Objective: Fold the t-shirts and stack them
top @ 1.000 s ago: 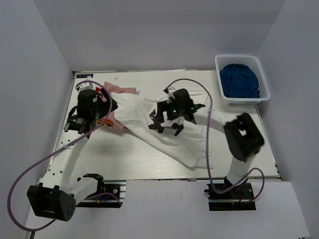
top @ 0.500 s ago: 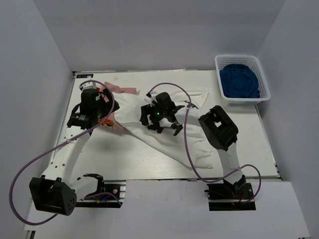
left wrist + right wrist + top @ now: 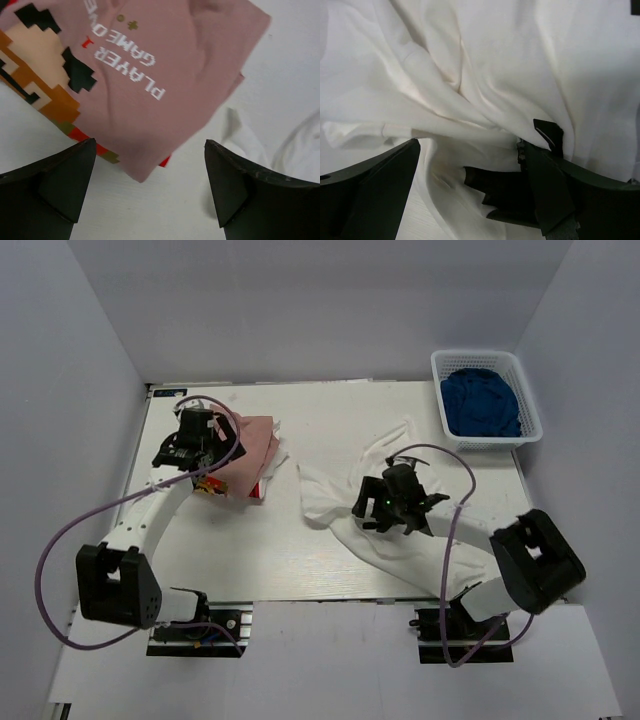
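Lower centre-right of the top view: right gripper [image 3: 392,502], fingers wide apart, clamped on nothing. Hangs low over the white t-shirt [image 3: 325,502]; touching or just clear, cannot tell. Crumpled heap, running diagonally from mid-frame toward the lower right. Deep ridges across the right wrist view, with a bunched black print [image 3: 500,197] between the fingers. Not yet flattened or folded.

Mid-frame: bare table [image 3: 250,550] separating the two shirts.

Upper left: left gripper [image 3: 150,147], fingers likewise spread, holding nothing, poised over the edge of the pink t-shirt [image 3: 258,440]. Roughly folded flat, with white lettering and a pixel print facing up. Red and yellow at its lower edge; separate shirt underneath or not, cannot tell.

Far upper right: white basket [image 3: 437,390] holding blue cloth [image 3: 480,405], well apart from both grippers.

Risks, as judged:
- Pinching a bunched ridge of white cloth: likely to catch several layers, lift a wad rather than a hem, and skew the fold.
- Biting too deep into the pink edge: likely to pull the fold open or drag the shirt sideways.
- Purple cable [image 3: 440,455] looping close over the white cloth: possible snag.
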{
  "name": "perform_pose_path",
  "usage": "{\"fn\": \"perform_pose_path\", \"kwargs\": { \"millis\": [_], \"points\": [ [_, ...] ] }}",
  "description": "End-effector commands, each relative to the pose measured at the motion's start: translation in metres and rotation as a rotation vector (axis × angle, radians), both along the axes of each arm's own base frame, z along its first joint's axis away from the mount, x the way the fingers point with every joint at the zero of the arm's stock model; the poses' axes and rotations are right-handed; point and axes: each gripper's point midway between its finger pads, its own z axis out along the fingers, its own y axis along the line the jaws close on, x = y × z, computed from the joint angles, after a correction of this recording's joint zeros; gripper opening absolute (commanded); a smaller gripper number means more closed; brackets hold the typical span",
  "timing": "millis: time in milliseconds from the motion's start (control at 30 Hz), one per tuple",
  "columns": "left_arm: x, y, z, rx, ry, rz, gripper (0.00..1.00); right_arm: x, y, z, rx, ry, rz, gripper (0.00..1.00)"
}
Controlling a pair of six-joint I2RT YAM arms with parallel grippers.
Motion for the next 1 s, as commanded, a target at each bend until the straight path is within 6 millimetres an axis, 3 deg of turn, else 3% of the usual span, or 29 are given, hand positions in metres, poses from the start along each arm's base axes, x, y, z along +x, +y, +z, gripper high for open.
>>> {"fn": "perform_pose_path", "kwargs": {
  "millis": [0, 133, 167, 233, 300, 333, 367, 467, 633, 733, 767, 800, 867, 900, 967],
  "points": [
    [0.012, 0.028, 0.012, 0.119, -0.001, 0.109, 0.99, -0.022, -0.051, -0.010, -0.152, 0.059, -0.141, 0.91],
    [0.036, 0.046, 0.021, 0.261, 0.004, 0.131, 0.99, -0.012, -0.048, 0.009, -0.163, -0.021, -0.088, 0.91],
    [0.041, 0.042, 0.009, 0.274, 0.029, 0.084, 0.99, -0.009, -0.045, 0.013, -0.165, -0.029, -0.074, 0.91],
    [0.063, 0.033, 0.016, 0.341, -0.035, -0.059, 0.99, -0.005, -0.038, 0.012, -0.151, -0.026, -0.059, 0.91],
    [0.075, 0.020, 0.003, 0.363, -0.036, -0.193, 0.99, -0.006, -0.027, 0.009, -0.121, -0.007, -0.016, 0.91],
    [0.078, 0.016, 0.001, 0.425, -0.030, -0.303, 0.99, -0.006, -0.026, 0.008, -0.118, -0.003, -0.009, 0.91],
    [0.082, 0.000, -0.001, 0.404, -0.059, -0.419, 0.99, -0.007, -0.023, 0.006, -0.112, 0.011, 0.008, 0.91],
    [0.083, -0.007, -0.021, 0.474, -0.051, -0.610, 0.99, -0.008, -0.016, 0.002, -0.098, 0.028, 0.036, 0.91],
    [0.085, -0.011, -0.046, 0.484, -0.013, -0.766, 0.99, -0.005, -0.013, 0.003, -0.109, 0.032, 0.055, 0.91],
    [0.093, -0.007, -0.072, 0.471, 0.058, -0.779, 0.99, -0.004, -0.011, 0.002, -0.113, 0.036, 0.068, 0.91],
    [0.102, -0.004, -0.072, 0.460, 0.058, -0.757, 0.99, -0.002, -0.010, 0.004, -0.111, 0.032, 0.068, 0.91],
    [0.103, -0.004, -0.093, 0.446, 0.110, -0.769, 0.99, -0.001, -0.009, 0.006, -0.108, 0.028, 0.070, 0.91],
    [0.112, 0.008, -0.102, 0.430, 0.139, -0.729, 0.99, 0.001, -0.008, 0.005, -0.114, 0.030, 0.071, 0.91],
    [0.112, 0.009, -0.120, 0.425, 0.183, -0.732, 0.99, 0.002, -0.009, 0.005, -0.118, 0.029, 0.067, 0.91],
    [0.120, 0.024, -0.126, 0.421, 0.201, -0.690, 0.99, 0.004, -0.009, 0.006, -0.118, 0.027, 0.063, 0.91]
  ]
}}
